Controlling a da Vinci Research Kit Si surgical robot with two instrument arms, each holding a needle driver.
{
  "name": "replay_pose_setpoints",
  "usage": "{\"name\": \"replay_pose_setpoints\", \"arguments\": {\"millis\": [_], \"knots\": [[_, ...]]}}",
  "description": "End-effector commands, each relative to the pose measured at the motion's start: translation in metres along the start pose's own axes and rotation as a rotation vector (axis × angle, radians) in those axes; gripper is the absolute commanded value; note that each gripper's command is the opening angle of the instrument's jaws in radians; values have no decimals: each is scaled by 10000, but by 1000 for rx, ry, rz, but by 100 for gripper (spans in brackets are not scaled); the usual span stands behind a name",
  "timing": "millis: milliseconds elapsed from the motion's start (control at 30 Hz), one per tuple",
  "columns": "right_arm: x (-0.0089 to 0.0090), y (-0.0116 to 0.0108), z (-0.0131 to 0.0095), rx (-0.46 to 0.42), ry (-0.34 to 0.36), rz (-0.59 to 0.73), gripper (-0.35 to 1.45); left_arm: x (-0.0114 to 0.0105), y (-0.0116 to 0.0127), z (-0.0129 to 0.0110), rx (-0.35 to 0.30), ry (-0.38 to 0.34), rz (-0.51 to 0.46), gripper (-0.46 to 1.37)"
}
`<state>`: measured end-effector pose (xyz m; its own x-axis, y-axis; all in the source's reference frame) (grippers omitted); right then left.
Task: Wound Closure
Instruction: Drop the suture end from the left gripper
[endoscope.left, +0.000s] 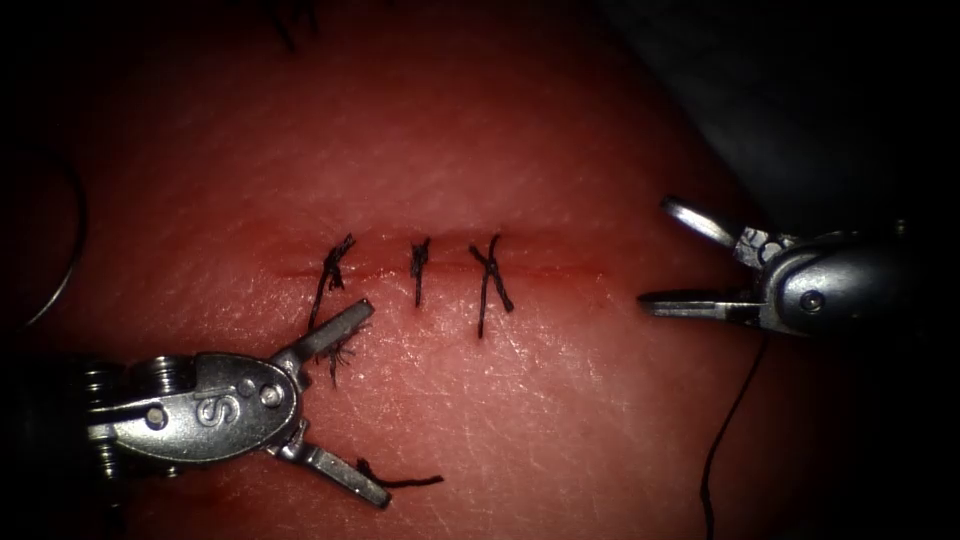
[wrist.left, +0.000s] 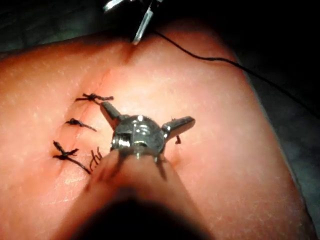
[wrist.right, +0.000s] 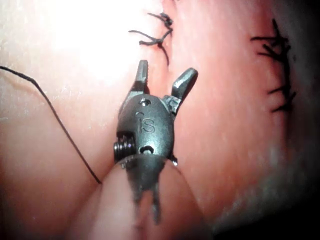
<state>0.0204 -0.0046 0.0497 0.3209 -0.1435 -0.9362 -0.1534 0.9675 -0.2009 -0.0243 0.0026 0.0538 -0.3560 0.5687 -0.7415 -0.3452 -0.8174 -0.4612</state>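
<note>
left pincer (endoscope.left: 345, 405): wide open, empty, below cut (endoscope.left: 440, 268) | right pincer (endoscope.left: 655, 255): open, empty, by cut's right end | needle: not made out | three stitches (endoscope.left: 420, 268) across cut

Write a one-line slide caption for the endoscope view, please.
Both the left tool and the right tool hover open and empty beside three stitches closing the cut in the tissue.

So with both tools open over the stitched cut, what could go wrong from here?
The left tool hangs open and empty close to the leftmost stitch; its upper jaw could snag those frayed ends. A loose cut end of thread lies by its lower jaw. The thread trails under the open, empty right tool and could catch.
</note>
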Motion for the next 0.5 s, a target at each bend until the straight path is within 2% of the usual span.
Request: {"name": "replay_pose_setpoints", "arguments": {"millis": [33,133,267,500], "knots": [[0,0,1,6,0,0,128,4,3,4,-12,21,-2,121],[0,-1,2,6,-1,0,130,20,12,24,-30,28,34,120],[0,0,1,6,-1,0,129,34,18,53,-39,33,32,121],[-1,1,-4,10,3,0,127,41,21,93,-61,42,39,121]]}}
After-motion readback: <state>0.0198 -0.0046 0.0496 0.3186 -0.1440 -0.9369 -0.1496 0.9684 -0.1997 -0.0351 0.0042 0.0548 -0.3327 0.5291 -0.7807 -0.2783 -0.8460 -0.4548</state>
